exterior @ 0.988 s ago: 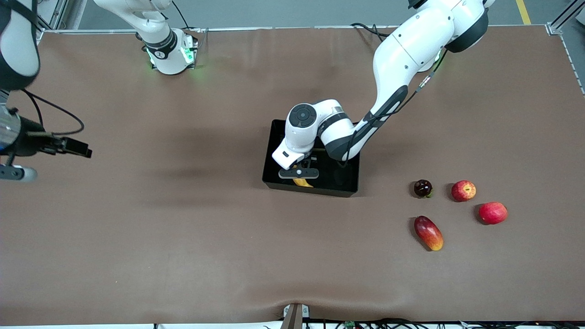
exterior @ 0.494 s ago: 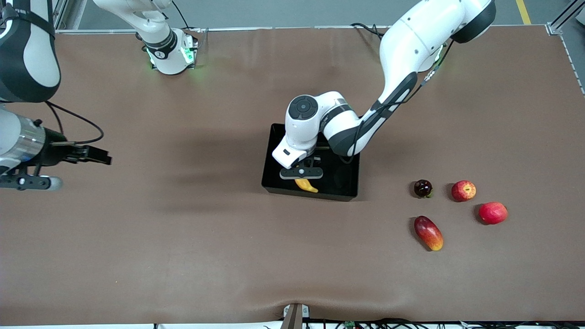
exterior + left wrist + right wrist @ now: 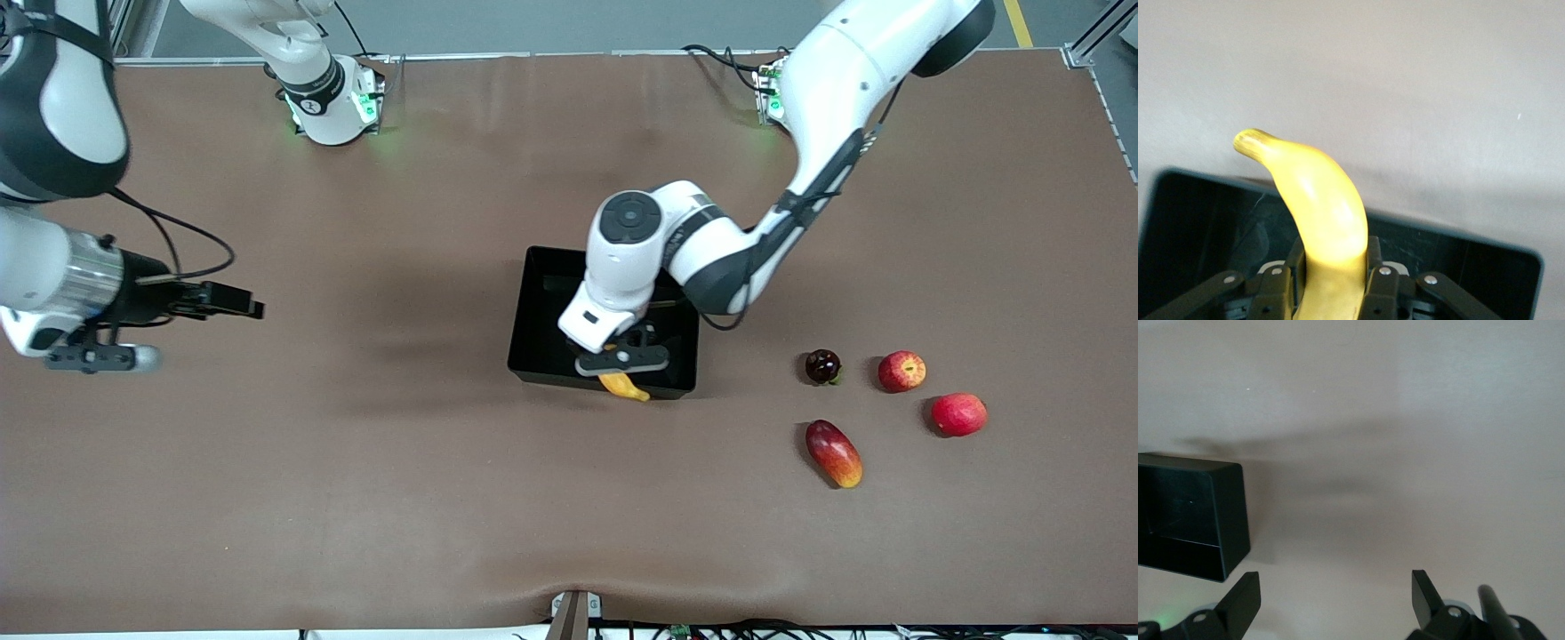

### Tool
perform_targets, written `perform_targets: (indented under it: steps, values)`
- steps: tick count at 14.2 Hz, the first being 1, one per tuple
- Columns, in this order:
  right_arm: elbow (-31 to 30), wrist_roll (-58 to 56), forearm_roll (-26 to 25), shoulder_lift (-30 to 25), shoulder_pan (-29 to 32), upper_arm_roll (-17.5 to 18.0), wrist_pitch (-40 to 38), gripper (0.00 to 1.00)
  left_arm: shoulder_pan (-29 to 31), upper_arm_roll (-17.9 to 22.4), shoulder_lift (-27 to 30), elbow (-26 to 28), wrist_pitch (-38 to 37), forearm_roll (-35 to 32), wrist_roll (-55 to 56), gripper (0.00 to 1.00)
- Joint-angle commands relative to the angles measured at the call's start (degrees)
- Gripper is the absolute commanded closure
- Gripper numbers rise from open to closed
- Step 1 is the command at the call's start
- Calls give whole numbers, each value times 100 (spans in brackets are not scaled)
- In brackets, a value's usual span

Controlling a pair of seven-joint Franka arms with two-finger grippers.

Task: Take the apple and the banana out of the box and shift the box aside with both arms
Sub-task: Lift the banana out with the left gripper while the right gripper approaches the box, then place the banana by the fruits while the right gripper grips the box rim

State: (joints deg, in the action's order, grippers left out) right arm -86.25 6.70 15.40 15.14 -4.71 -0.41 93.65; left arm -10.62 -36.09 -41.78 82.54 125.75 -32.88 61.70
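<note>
You had the left gripper (image 3: 622, 363) closed on the long curved yellow banana (image 3: 624, 385), and within the last second it rose and moved toward the box wall nearest to the front camera. The banana's tip now hung over that wall of the glossy black rectangular plastic box (image 3: 540, 302); a second ago it was still low inside. In the left wrist view the fingers (image 3: 1381, 283) pressed the banana (image 3: 1321, 220) on both sides.

The small red apple with yellowish streaks (image 3: 901, 371) lay already on the brown table (image 3: 356, 462), toward the left arm's end. So I judge the box was nearly emptied.

Your right gripper (image 3: 233, 302) was open and held nothing, and it had advanced over the table toward the box.
</note>
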Motion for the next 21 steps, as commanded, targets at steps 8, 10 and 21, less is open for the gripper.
perform_targets:
  steps: [8, 10, 21]
  values:
    - [-427, 1729, 7, 893, -2033, -47, 1558, 0, 2484, -1102, 319, 87, -947, 63, -1869, 100]
    - [-541, 2053, 6, 1157, -2375, -47, 2023, 0, 2932, -1067, 249, 78, -947, 19, -2152, 100]
    - [-551, 3391, -776, 2098, -3185, -47, 3002, 63, 3673, 92, -541, 70, 448, 124, -3841, 100]
